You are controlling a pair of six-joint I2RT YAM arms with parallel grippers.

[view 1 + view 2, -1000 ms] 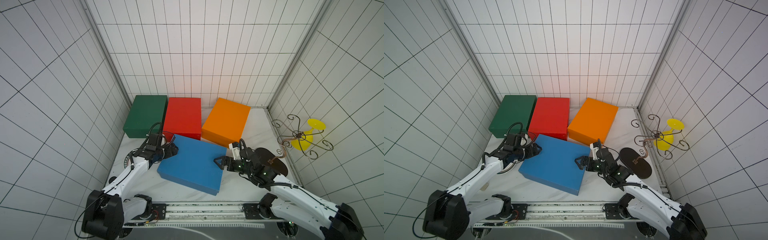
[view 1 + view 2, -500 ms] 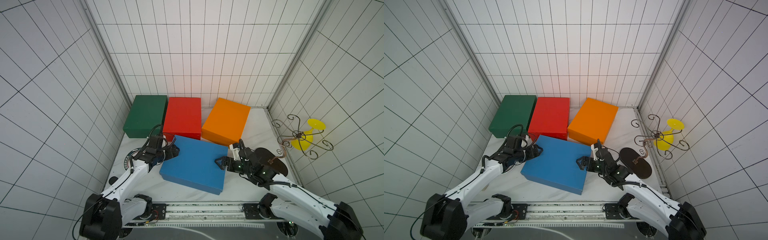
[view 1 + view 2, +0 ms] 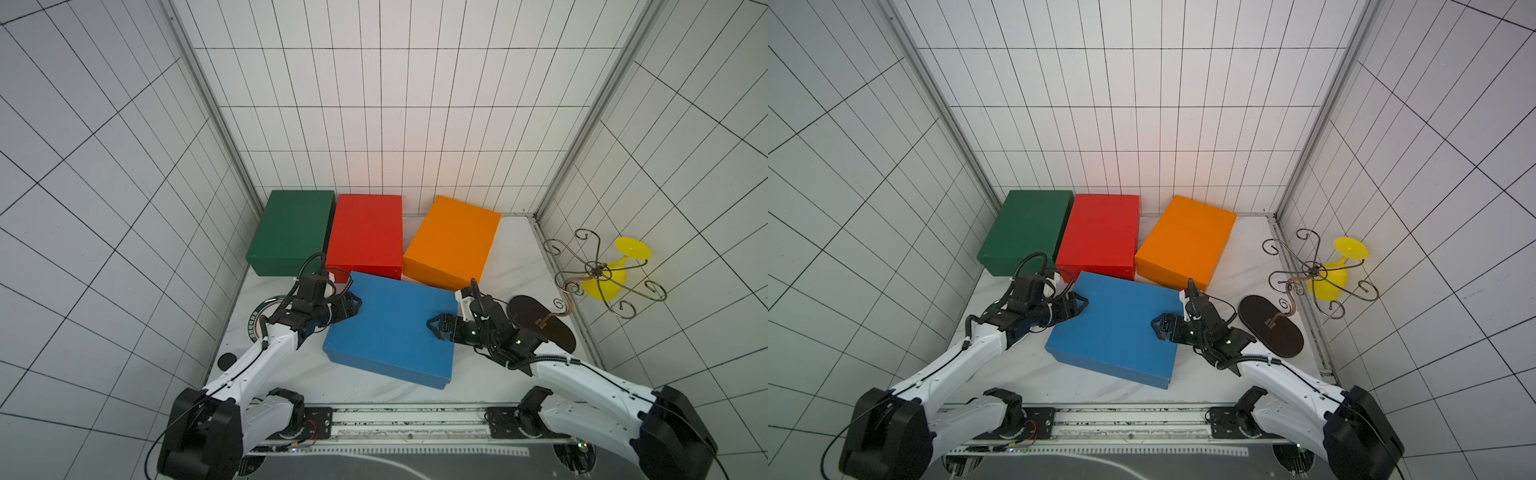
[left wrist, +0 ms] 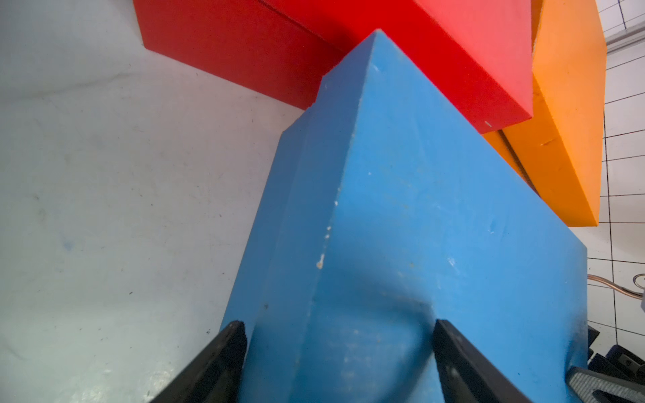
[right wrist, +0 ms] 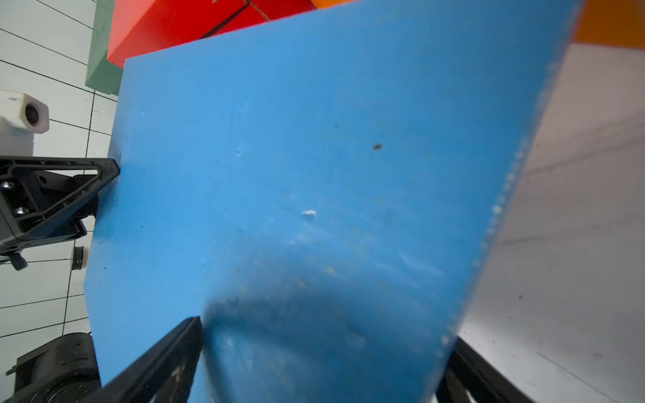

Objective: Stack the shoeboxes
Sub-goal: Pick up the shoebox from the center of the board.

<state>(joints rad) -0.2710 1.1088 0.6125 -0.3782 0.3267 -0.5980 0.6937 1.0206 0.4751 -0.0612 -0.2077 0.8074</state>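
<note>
The blue shoebox [image 3: 390, 328] sits skewed at the near middle of the table [image 3: 515, 257]. In both top views its far corner overlaps the front wall of the red shoebox [image 3: 365, 232]. Whether its underside is clear of the tabletop cannot be told. The left gripper [image 3: 354, 301] clasps its left end, jaws spread wide across the box's height. In the left wrist view one finger [image 4: 457, 363] lies on the lid and the other [image 4: 223, 359] sits at the bottom edge, both cut off by the frame. The right gripper [image 3: 433, 325] has the opposite end the same way, with its upper finger [image 5: 174, 352] on the lid and the lower one [image 5: 467, 377] mostly hidden behind the box. Along the back stand the green shoebox [image 3: 291, 228], the red one and the orange shoebox [image 3: 453, 241]. The green's near corner is crossed by the left arm's cable. A dark oval base [image 3: 561, 336] lies to the right, partly behind the right arm.
</note>
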